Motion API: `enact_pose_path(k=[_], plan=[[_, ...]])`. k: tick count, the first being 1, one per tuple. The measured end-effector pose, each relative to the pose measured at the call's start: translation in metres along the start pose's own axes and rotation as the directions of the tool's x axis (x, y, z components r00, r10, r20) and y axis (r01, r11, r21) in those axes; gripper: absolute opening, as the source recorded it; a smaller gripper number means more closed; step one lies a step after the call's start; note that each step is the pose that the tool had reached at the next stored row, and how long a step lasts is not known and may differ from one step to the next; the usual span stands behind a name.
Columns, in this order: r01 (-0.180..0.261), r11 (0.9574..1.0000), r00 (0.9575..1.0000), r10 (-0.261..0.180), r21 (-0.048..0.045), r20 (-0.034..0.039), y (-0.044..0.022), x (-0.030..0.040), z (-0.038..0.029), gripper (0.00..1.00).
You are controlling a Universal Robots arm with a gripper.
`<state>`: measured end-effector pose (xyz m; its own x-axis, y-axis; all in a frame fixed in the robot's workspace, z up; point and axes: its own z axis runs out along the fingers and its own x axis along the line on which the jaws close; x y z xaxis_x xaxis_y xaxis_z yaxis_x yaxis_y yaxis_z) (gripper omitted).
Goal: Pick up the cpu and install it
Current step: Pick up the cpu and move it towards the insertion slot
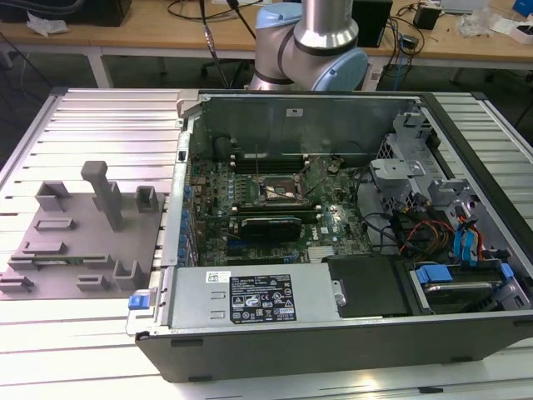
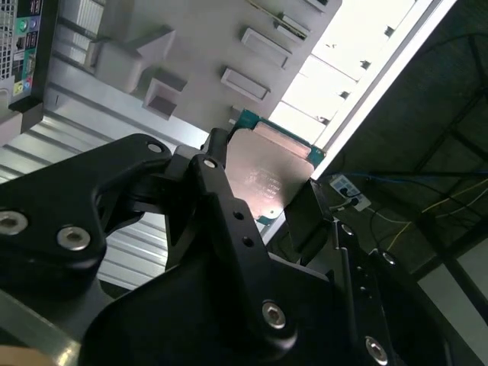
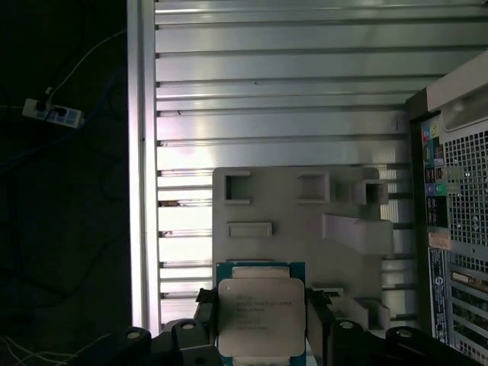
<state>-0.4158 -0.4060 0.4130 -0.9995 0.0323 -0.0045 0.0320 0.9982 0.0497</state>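
In the exterior view the arm (image 1: 312,50) stands behind an open case (image 1: 333,354) that lies on a ribbed metal table (image 1: 117,125). Inside the case a green board (image 1: 333,225) carries a black square socket (image 1: 279,193) near its middle, with drive bays and bundled cables toward the exterior view's right. A grey tray (image 1: 75,242) with upright posts and shallow pockets sits on the table just beside the case, on the exterior view's left. In the second wrist view the gripper (image 2: 263,174) pinches the cpu (image 2: 267,164) by two opposite edges. One of its black fingers (image 2: 229,206) presses one side of the chip, and another dark finger presses the far side. The chip's silvery top is lit and faces the camera, and a green rim shows along its far edge. Beyond it lie the tray (image 2: 206,38), the table's bright edge and a corner of the case (image 2: 23,46). In the first wrist view the cpu (image 3: 261,324) sits squarely between the two fingers (image 3: 316,320), top face toward the camera, with a green border around the metal. It is held clear above the near edge of the tray (image 3: 290,213). The table (image 3: 267,76) spreads out beyond the tray, and the perforated back of the case (image 3: 457,229) stands at one side. A power strip (image 3: 52,113) lies on the dark floor past the table's edge.
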Motion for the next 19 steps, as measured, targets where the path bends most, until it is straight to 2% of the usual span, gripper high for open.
enact_pose_path(k=[6, 16, 19], plan=[[0.0, 1.0, 1.0, 0.0, -0.0002, 0.0003, 0.0003, -0.0115, 0.0002, 0.55], [0.0, 1.0, 1.0, 0.0, -0.0001, 0.0002, 0.0006, -0.0217, 0.0002, 0.55], [0.0, 1.0, 1.0, 0.0, -0.0001, 0.0003, 0.0008, -0.0282, 0.0003, 0.55]])
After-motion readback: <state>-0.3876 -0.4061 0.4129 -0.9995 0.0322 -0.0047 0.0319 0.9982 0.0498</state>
